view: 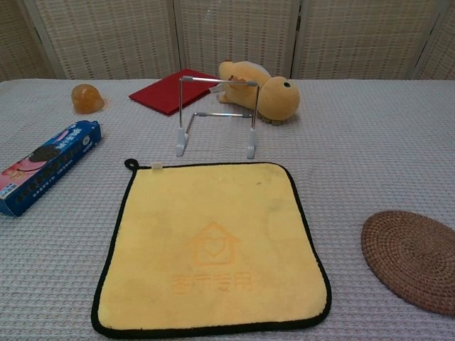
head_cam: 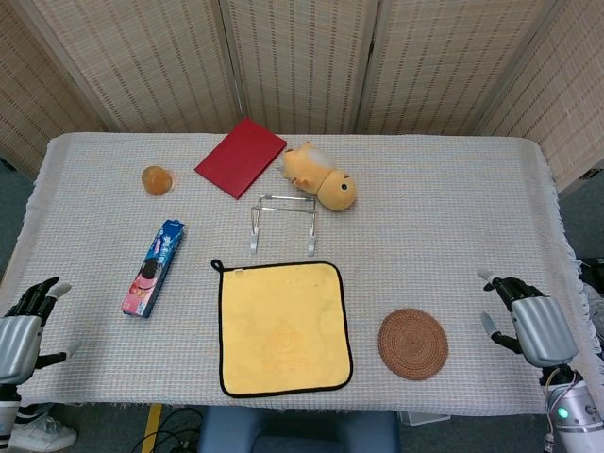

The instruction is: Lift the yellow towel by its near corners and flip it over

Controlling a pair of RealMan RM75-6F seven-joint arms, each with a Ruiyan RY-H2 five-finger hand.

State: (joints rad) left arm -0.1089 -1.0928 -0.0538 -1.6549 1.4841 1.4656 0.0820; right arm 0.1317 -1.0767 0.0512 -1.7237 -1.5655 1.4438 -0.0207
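Note:
The yellow towel (head_cam: 283, 327) with a black border lies flat at the near middle of the table; in the chest view the towel (view: 213, 245) shows a faint house print and a loop at its far left corner. My left hand (head_cam: 23, 326) hovers at the table's near left edge, fingers apart, holding nothing. My right hand (head_cam: 530, 318) sits at the near right edge, fingers apart and empty. Both hands are far from the towel and absent from the chest view.
A round woven coaster (head_cam: 412, 343) lies right of the towel. A metal wire stand (head_cam: 282, 222) stands just behind it. A blue cookie box (head_cam: 153, 267) lies to the left. Further back are an orange ball (head_cam: 157, 179), a red book (head_cam: 241, 156) and a yellow plush toy (head_cam: 321, 176).

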